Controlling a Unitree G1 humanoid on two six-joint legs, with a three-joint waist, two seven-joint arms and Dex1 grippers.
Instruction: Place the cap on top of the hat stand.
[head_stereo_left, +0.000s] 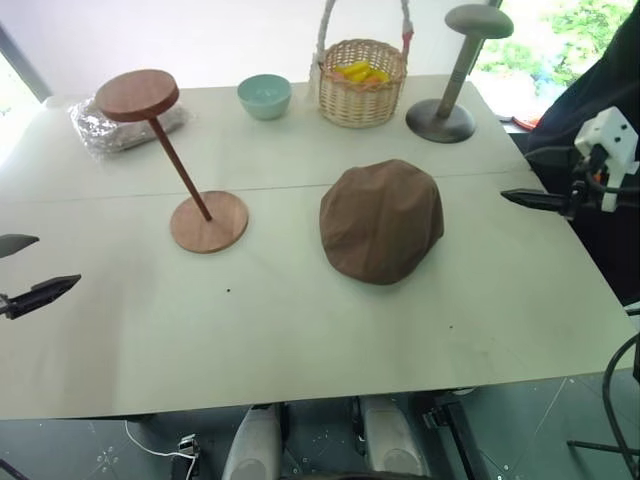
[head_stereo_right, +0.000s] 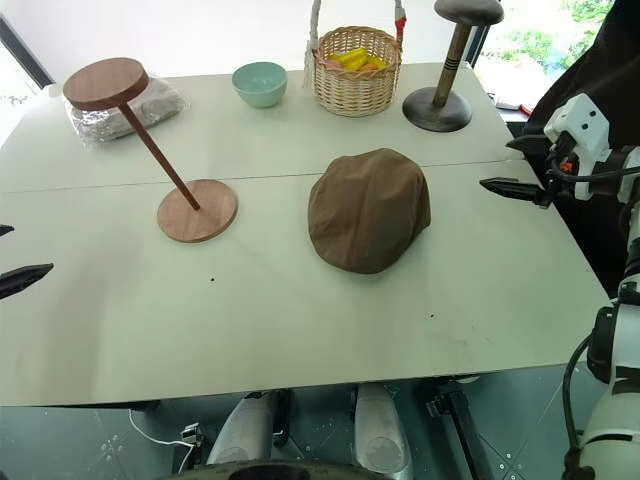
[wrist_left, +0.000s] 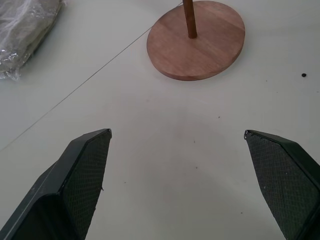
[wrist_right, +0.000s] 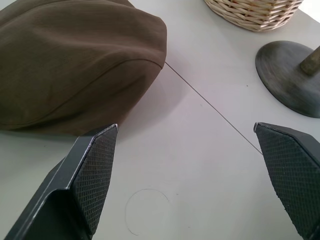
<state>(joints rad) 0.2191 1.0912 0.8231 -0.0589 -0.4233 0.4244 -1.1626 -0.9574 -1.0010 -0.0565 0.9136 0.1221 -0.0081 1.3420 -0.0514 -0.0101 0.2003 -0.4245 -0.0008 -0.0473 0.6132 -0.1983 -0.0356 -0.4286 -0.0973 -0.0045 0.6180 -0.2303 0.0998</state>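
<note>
While the soft brown fabric flat cap (head_stereo_left: 381, 221) lay on the white table (head_stereo_left: 300, 330), the reddish-brown wooden hat stand (head_stereo_left: 208, 220) stood bare beside it. Left wrist view: left gripper (wrist_left: 177, 145), fingers spread, empty; stand base just ahead. Right wrist view: right gripper (wrist_right: 185, 137), fingers spread, empty; cap close before one finger, grey stand (wrist_right: 287, 75) beyond the other.

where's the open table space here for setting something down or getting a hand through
The near half of the table, in front of the cap and the hat stand, is bare. A narrower lane runs between those two. The far edge is crowded: plastic bag, bowl, basket, grey stand.
</note>
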